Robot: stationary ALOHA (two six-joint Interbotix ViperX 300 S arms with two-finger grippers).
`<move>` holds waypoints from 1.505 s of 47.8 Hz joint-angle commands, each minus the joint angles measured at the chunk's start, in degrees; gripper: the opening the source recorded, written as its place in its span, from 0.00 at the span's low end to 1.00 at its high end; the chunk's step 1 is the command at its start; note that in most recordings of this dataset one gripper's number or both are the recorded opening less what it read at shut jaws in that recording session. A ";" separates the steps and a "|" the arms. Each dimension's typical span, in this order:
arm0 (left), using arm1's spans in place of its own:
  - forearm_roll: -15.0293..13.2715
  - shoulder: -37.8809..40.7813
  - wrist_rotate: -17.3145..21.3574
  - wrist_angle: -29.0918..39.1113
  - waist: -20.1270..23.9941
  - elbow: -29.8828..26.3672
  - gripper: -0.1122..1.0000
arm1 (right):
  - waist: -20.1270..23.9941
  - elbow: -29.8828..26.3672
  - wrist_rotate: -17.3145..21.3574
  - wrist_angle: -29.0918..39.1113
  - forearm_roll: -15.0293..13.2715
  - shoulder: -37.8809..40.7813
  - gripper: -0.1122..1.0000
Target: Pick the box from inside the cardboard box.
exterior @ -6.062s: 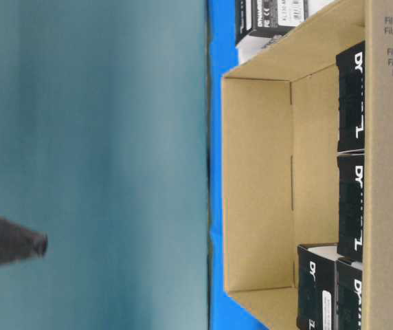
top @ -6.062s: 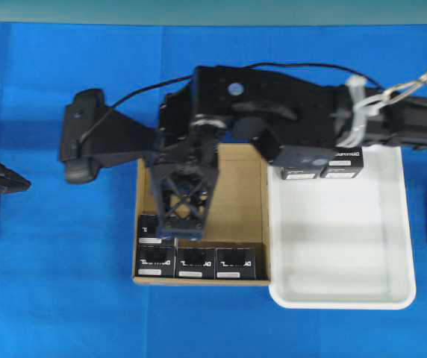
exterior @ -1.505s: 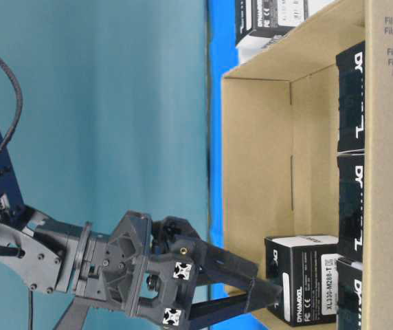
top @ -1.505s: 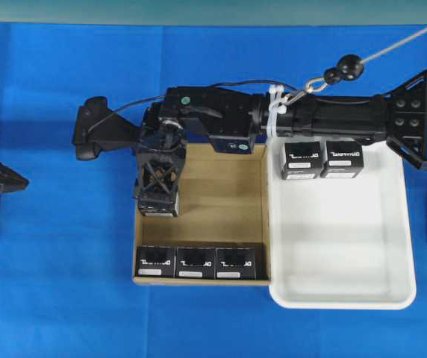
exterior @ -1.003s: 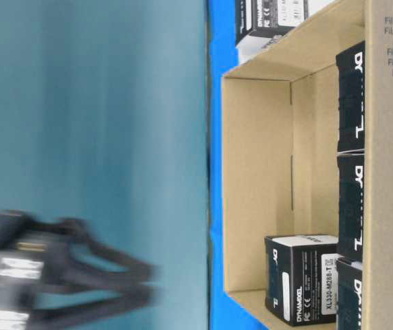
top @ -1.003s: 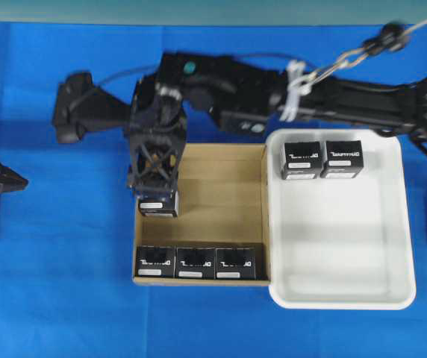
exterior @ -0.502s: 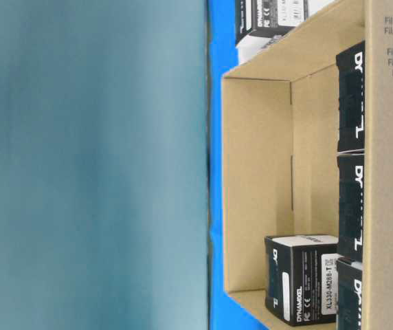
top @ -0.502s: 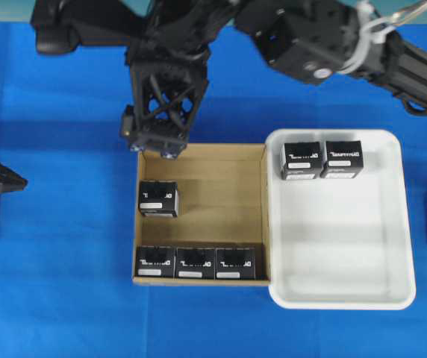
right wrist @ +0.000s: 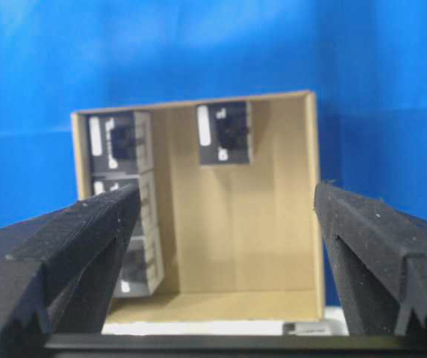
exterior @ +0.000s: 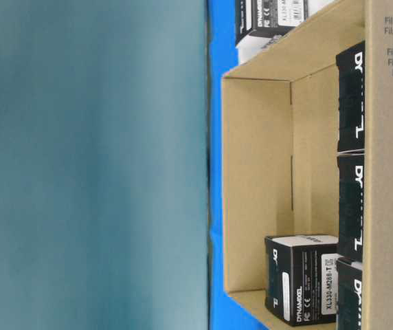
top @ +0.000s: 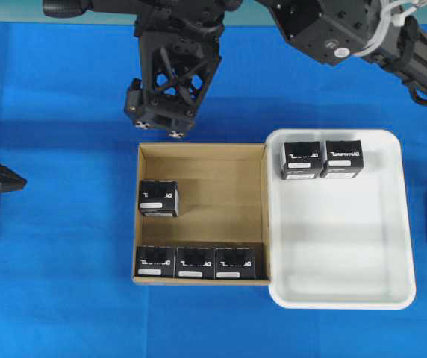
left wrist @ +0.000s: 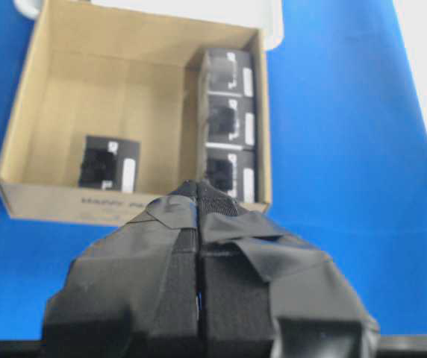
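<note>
- A bright blue cloth covers the whole table surface in the overhead view; a teal strip runs along the top edge of that frame.
- In the table-level view a plain teal wall fills the left half, with a narrow blue band of the cloth next to it.
- The cardboard box sits at the centre of the overhead view, its tan inside open to the camera.
- The box stands alone against the carton's left wall, near mid-height of the frame; nothing grips it.
- Three more black boxes line the carton's lower wall, side by side and touching.
- A white tray lies just right of the carton, their sides touching; two black boxes sit in its upper left corner.
- The right gripper hangs above the carton's upper edge, at the top centre of the overhead view; its fingers are spread wide in the right wrist view, holding nothing, with the carton framed between them.
- The left gripper fills the bottom of the left wrist view, its taped pads pressed together with nothing between; the carton lies in the upper part of that frame.
- Dark stands show at the left and right edges of the overhead view.
</note>
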 commanded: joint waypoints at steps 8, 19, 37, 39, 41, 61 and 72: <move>0.09 0.35 0.00 -0.44 -0.09 -1.32 0.04 | 0.00 -0.09 -0.18 -0.44 0.00 -0.97 0.95; 0.09 0.35 -0.09 -0.44 0.00 -1.41 0.04 | 0.88 5.80 -0.97 -1.93 0.00 1.32 0.95; 0.09 0.35 -0.09 -0.09 0.00 -1.32 0.04 | 3.25 19.42 -5.54 -11.25 -0.09 4.31 0.95; 0.09 0.26 -0.09 0.18 0.00 -1.32 0.04 | 3.43 21.09 -5.89 -12.48 0.00 4.31 0.95; 0.09 0.35 -0.09 0.35 -0.09 -1.41 0.04 | 3.60 22.76 -6.06 -13.89 0.00 4.31 0.95; 0.09 -0.09 0.09 0.18 0.00 -1.58 0.04 | 4.83 37.62 -9.76 -29.44 0.00 4.39 0.95; 0.09 -0.09 0.18 0.18 0.00 -1.58 0.04 | 4.66 40.52 -9.84 -31.90 0.00 4.57 0.97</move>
